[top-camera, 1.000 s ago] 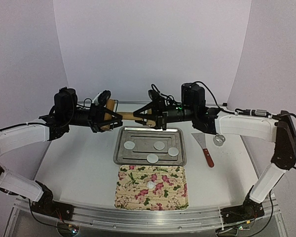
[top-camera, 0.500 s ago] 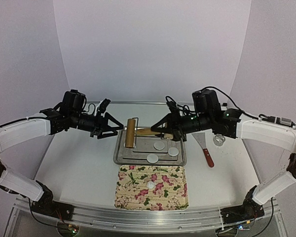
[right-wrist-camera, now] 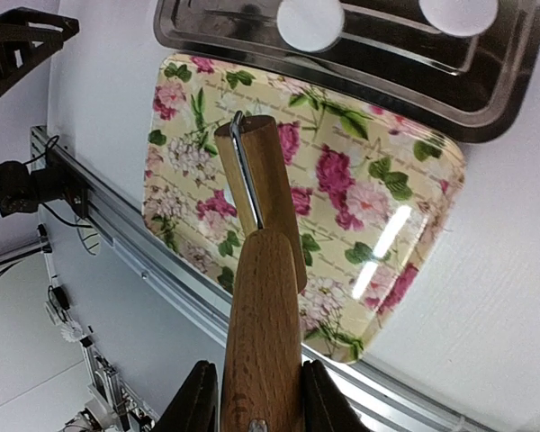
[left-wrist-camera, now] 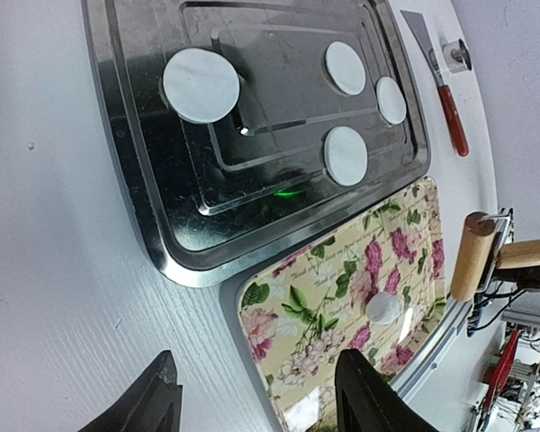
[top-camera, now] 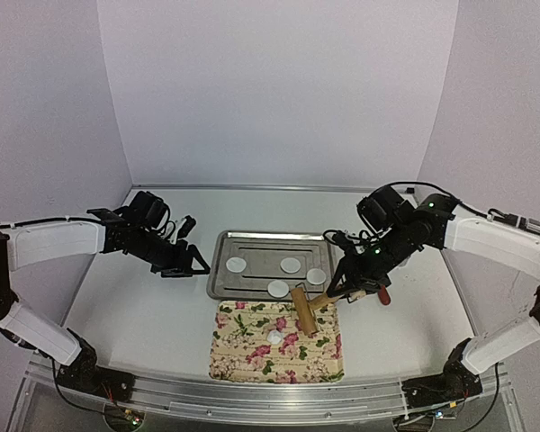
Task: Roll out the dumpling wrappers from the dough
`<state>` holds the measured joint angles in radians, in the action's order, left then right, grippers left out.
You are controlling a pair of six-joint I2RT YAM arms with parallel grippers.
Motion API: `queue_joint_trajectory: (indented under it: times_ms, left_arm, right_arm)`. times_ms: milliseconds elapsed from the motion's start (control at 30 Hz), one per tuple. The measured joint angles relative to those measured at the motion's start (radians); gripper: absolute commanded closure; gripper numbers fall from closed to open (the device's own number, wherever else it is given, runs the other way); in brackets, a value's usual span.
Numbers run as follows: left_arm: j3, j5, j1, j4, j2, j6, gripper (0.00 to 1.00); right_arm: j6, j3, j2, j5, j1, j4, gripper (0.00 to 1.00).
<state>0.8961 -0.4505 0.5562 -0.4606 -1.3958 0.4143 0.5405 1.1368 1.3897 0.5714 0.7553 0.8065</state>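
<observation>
The right claw point(right-wrist-camera: 261, 400) is clamped on the smooth wooden handle of the rolling pin point(right-wrist-camera: 256, 193), whose cylindrical roller tilts over the floral mat point(right-wrist-camera: 378, 207) — a rounded rectangle printed with pink roses. The left claw point(left-wrist-camera: 261, 405) stands wide apart and empty above the white surface point(left-wrist-camera: 54, 270), just left of the tray point(left-wrist-camera: 126, 180), a shiny stepped steel rectangle. Four dumpling wrappers point(left-wrist-camera: 201, 85) — thin, matte white discs — lie apart in it. A smaller white lump point(left-wrist-camera: 382, 308), possibly dough, sits on the mat.
</observation>
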Motion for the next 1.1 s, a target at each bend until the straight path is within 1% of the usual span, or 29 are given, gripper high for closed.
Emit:
queue_joint_trajectory:
  times_ms: [67, 167, 300, 467, 667, 833, 1100]
  left_arm:
    - [-0.021, -0.003, 0.001, 0.021, -0.01, -0.019, 0.27]
    - [-0.019, -0.009, 0.008, 0.023, -0.077, -0.037, 0.26]
    - [-0.01, -0.01, 0.031, 0.023, -0.183, -0.056, 0.28]
    - [0.001, -0.044, 0.074, 0.022, -0.297, -0.069, 0.28]
    - [0.006, -0.044, 0.126, 0.024, -0.3, -0.075, 0.29]
    - [0.01, -0.04, 0.17, 0.022, -0.314, -0.078, 0.39]
    - [0.02, 0.0, 0.203, 0.021, -0.334, -0.078, 0.5]
  right_arm:
    - [-0.019, 0.011, -0.035, -0.035, 0.0, 0.068, 1.0]
    - [-0.048, 0.086, -0.044, -0.06, 0.0, 0.169, 1.0]
    - [-0.067, 0.198, -0.023, -0.042, 0.0, 0.235, 1.0]
    - [-0.061, 0.242, 0.046, -0.01, 0.029, 0.256, 1.0]
    - [-0.034, 0.245, 0.119, -0.007, 0.106, 0.265, 1.0]
    - [-0.015, 0.26, 0.193, -0.007, 0.141, 0.258, 1.0]
    - [0.002, 0.308, 0.296, -0.024, 0.165, 0.242, 1.0]
